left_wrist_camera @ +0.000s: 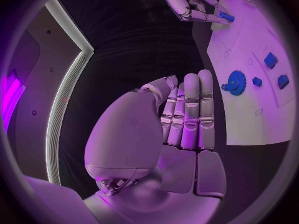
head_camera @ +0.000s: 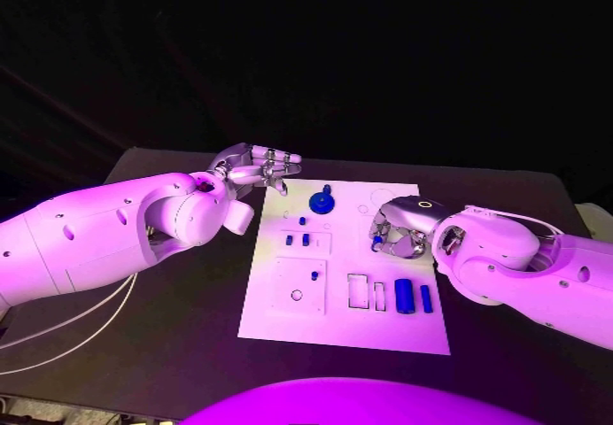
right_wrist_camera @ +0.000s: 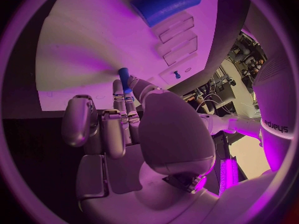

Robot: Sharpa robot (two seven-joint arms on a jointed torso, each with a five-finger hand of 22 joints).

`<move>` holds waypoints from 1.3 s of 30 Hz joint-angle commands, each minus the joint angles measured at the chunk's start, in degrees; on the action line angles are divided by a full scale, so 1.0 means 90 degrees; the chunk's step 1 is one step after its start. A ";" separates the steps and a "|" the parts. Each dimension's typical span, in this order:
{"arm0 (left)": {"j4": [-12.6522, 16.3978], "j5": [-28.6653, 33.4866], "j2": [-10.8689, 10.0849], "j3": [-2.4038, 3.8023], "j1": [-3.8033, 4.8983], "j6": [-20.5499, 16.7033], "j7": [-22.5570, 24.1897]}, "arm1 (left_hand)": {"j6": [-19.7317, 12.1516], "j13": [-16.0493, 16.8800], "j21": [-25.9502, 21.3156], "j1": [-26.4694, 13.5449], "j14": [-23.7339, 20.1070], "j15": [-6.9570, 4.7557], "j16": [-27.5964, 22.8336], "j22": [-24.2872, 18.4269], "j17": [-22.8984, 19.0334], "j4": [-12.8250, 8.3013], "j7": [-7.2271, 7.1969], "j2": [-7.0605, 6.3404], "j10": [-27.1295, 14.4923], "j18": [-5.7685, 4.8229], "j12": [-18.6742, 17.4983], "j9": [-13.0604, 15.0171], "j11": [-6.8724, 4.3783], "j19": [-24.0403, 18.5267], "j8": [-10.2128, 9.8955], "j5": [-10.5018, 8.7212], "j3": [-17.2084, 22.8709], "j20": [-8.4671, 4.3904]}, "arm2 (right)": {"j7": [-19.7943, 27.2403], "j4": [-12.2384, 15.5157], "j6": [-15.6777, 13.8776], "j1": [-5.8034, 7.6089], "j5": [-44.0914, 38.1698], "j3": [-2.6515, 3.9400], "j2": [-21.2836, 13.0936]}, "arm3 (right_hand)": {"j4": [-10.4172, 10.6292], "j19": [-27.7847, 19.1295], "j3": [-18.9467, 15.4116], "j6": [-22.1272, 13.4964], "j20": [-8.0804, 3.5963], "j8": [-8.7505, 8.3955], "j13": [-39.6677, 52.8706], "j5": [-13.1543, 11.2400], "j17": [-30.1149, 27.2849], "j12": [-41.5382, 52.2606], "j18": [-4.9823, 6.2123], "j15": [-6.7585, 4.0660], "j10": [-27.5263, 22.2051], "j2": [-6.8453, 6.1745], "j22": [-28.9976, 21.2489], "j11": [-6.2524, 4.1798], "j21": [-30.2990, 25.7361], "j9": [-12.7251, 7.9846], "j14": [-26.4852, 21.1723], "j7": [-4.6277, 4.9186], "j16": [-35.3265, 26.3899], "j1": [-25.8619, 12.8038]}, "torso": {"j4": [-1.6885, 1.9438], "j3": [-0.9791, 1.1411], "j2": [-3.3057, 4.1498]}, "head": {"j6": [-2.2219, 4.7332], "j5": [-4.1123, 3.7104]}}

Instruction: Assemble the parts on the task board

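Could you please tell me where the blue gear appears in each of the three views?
Head view: blue gear near the task board's far edge, beside the left hand.
Left wrist view: gear just past the fingertips.
Right wrist view: not visible.
Shared landmark: the task board.

Lighting was dim with a dark far background. The task board [head_camera: 345, 328] reflected brightly against the dark worktop [head_camera: 511, 345]. Both wrist views showed fisheye bending at their edges; a lit strip [left_wrist_camera: 65, 92] glared.

The right hand [head_camera: 399, 235] covers part of the task board [head_camera: 338, 319]; a small blue part [right_wrist_camera: 124, 78] in its fingers is mostly hidden behind them.
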 commanded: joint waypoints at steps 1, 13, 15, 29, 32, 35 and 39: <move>0.0020 -0.0015 0.0003 0.0004 0.0006 0.0110 0.0002 | -0.0064 -0.0004 -0.0024 -0.0006 -0.0029 0.0002 -0.0023 -0.0004 -0.0008 -0.0034 0.0000 0.0049 -0.0047 0.0088 0.0043 0.0004 0.0014 -0.0055 0.0038 -0.0018 0.0001 0.0002 | -0.0072 -0.0020 0.0130 -0.0040 -0.0124 -0.0021 0.0012 | -0.0015 0.0021 0.0063 0.0033 -0.0008 0.0021 -0.0006 -0.0004 0.0446 -0.0059 -0.0090 -0.0039 0.0027 -0.0094 0.0512 0.0005 0.0026 0.0008 0.0438 0.0002 0.0034 -0.0009 | 0.0000 -0.0001 -0.0002 | -0.0009 0.0004; 0.0018 -0.0018 0.0007 0.0004 0.0004 0.0173 -0.0013 | -0.0080 -0.0006 -0.0010 0.0047 -0.0036 -0.0004 -0.0037 0.0005 -0.0020 -0.0095 0.0004 0.0083 -0.0071 0.0092 0.0065 0.0004 0.0016 -0.0062 0.0051 -0.0011 0.0029 -0.0006 | -0.0015 0.0378 -0.0529 0.0057 -0.0201 0.0016 -0.0164 | -0.0038 0.0047 0.0167 0.0058 -0.0004 0.0008 -0.0045 0.0154 0.0458 -0.0161 -0.0104 -0.0030 0.0055 -0.0180 0.0557 0.0018 0.0087 0.0011 0.0440 0.0013 0.0044 -0.0094 | -0.0001 0.0000 -0.0012 | 0.0030 0.0013; 0.0010 -0.0018 0.0010 0.0004 0.0003 0.0176 -0.0008 | -0.0083 -0.0007 -0.0008 0.0050 -0.0037 -0.0004 -0.0038 0.0007 -0.0021 -0.0100 0.0006 0.0083 -0.0075 0.0091 0.0066 0.0003 0.0017 -0.0063 0.0051 -0.0011 0.0031 -0.0007 | -0.0018 0.0491 -0.0613 0.0126 -0.0216 0.0034 -0.0219 | -0.0052 0.0055 0.0195 0.0069 -0.0003 0.0009 -0.0050 0.0186 0.0460 -0.0175 -0.0108 -0.0031 0.0073 -0.0188 0.0570 0.0017 0.0106 0.0014 0.0441 0.0013 0.0046 -0.0095 | 0.0007 0.0002 -0.0016 | 0.0028 0.0019; -0.0062 0.0018 0.0118 0.0002 -0.0002 0.0081 0.0171 | -0.0086 -0.0006 0.0003 0.0068 -0.0037 -0.0004 -0.0042 0.0015 -0.0026 -0.0129 0.0007 0.0093 -0.0079 0.0091 0.0081 0.0004 0.0018 -0.0068 0.0060 -0.0011 0.0043 -0.0010 | 0.0085 0.1350 -0.0892 0.0157 -0.0114 0.0095 -0.0001 | -0.0101 0.0087 0.0281 0.0106 -0.0006 0.0010 -0.0065 0.0297 0.0485 -0.0220 -0.0122 -0.0034 0.0139 -0.0224 0.0616 0.0014 0.0179 0.0022 0.0447 0.0017 0.0062 -0.0111 | 0.0033 0.0000 -0.0028 | -0.0033 0.0153; -0.0080 0.0029 0.0152 0.0001 -0.0003 0.0081 0.0186 | -0.0085 -0.0006 0.0004 0.0068 -0.0037 -0.0004 -0.0042 0.0016 -0.0026 -0.0130 0.0007 0.0093 -0.0078 0.0091 0.0082 0.0004 0.0018 -0.0069 0.0060 -0.0011 0.0043 -0.0010 | 0.0146 0.1386 -0.0897 0.0030 -0.0101 0.0081 0.0231 | -0.0105 0.0086 0.0286 0.0107 -0.0006 0.0010 -0.0066 0.0305 0.0490 -0.0224 -0.0121 -0.0034 0.0143 -0.0226 0.0616 0.0014 0.0177 0.0023 0.0448 0.0017 0.0065 -0.0111 | 0.0034 -0.0002 -0.0019 | -0.0052 0.0207; -0.0091 0.0034 0.0177 0.0001 -0.0003 0.0083 0.0191 | -0.0085 -0.0006 0.0004 0.0068 -0.0037 -0.0004 -0.0042 0.0016 -0.0026 -0.0130 0.0007 0.0093 -0.0078 0.0091 0.0082 0.0004 0.0018 -0.0069 0.0060 -0.0011 0.0043 -0.0010 | 0.0196 0.1359 -0.0887 -0.0094 -0.0098 0.0065 0.0427 | -0.0111 0.0084 0.0295 0.0106 -0.0006 0.0008 -0.0067 0.0316 0.0484 -0.0230 -0.0120 -0.0034 0.0146 -0.0228 0.0614 0.0015 0.0171 0.0022 0.0447 0.0020 0.0062 -0.0113 | 0.0040 -0.0004 -0.0018 | -0.0082 0.0249; -0.0110 0.0038 0.0218 0.0000 -0.0003 0.0088 0.0193 | -0.0081 -0.0004 0.0007 0.0068 -0.0036 -0.0004 -0.0042 0.0018 -0.0027 -0.0135 0.0007 0.0096 -0.0074 0.0090 0.0089 0.0006 0.0018 -0.0070 0.0065 -0.0012 0.0043 -0.0010 | 0.0264 0.1238 -0.0858 -0.0263 -0.0096 0.0028 0.0693 | -0.0119 0.0079 0.0306 0.0105 -0.0006 0.0005 -0.0069 0.0332 0.0478 -0.0238 -0.0117 -0.0033 0.0150 -0.0228 0.0609 0.0016 0.0156 0.0022 0.0445 0.0023 0.0060 -0.0114 | 0.0029 -0.0012 -0.0020 | -0.0106 0.0306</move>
